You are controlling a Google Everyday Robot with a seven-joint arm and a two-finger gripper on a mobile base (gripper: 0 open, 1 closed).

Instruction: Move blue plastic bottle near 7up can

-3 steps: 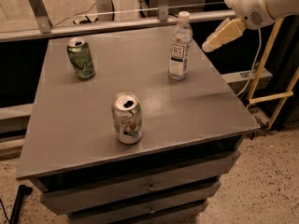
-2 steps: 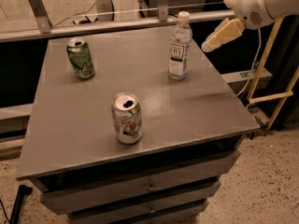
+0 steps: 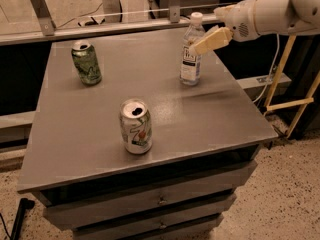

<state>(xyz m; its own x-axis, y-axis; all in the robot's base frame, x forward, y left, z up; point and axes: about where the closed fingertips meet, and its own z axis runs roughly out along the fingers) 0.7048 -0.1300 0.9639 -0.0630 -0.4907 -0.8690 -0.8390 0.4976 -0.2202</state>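
Camera view: blue plastic bottle [image 3: 190,68] stands upright at the back right of the grey table [image 3: 210,124], white cap on. The gripper [image 3: 198,47] comes in from the right at the bottle's shoulder and overlaps it; contact unclear, and the gripper is open. 7up can [image 3: 136,127] stands upright front centre, well apart from the bottle. Green can [image 3: 86,63] stands back left. Drawers [image 3: 160,200] sit under the tabletop.
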